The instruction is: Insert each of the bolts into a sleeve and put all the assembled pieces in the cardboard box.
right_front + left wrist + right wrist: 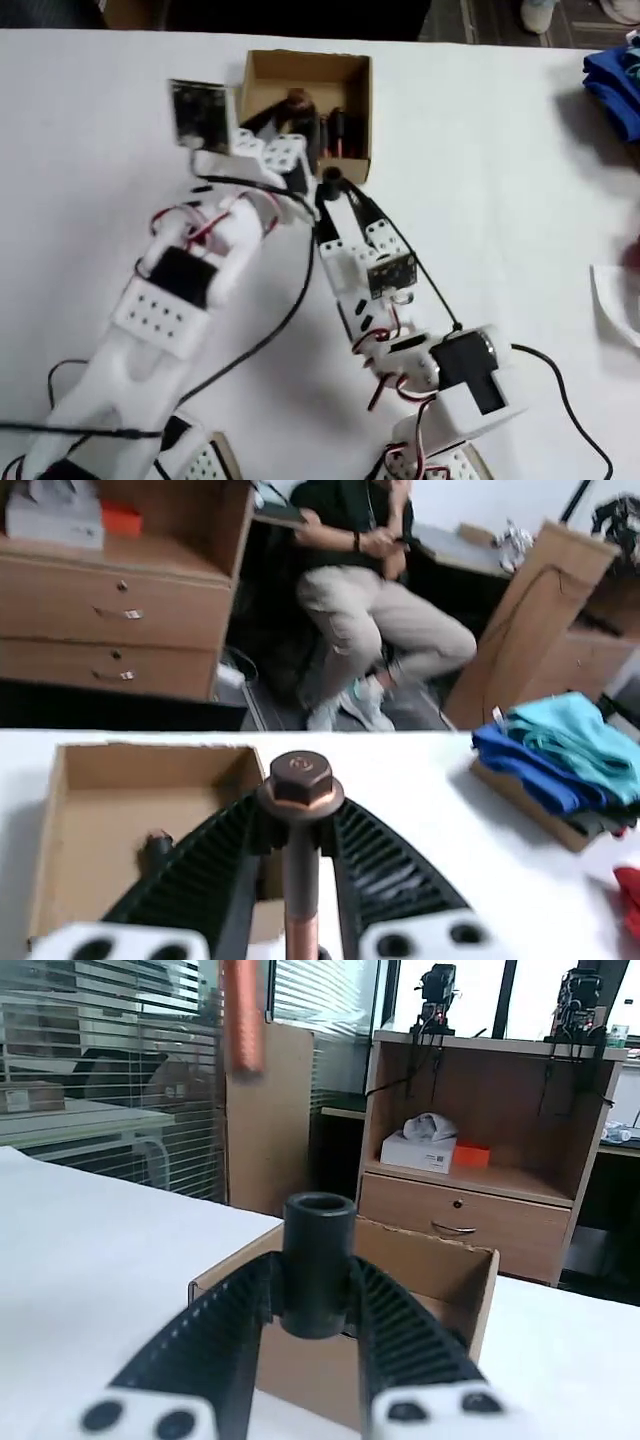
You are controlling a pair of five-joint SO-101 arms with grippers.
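Note:
The cardboard box [262, 72] stands at the table's far middle, with dark and copper assembled pieces [336, 130] lying along its right wall. My left gripper [300, 810] is shut on a copper bolt [301, 780], held upright with its hex head up, over the box's near side [296, 100]. My right gripper [318, 1275] is shut on a black sleeve [318, 1250], bore upward, just outside the box's near wall [330, 180]. The bolt's shaft [243, 1015] hangs above and to one side of the sleeve, apart from it. A dark piece [155, 846] lies inside the box [80, 820].
Folded blue cloth [615, 85] lies at the table's far right, and a white object [615, 305] sits at the right edge. Both arms' black cables [290, 300] trail over the near table. Bare white table stretches left of the box.

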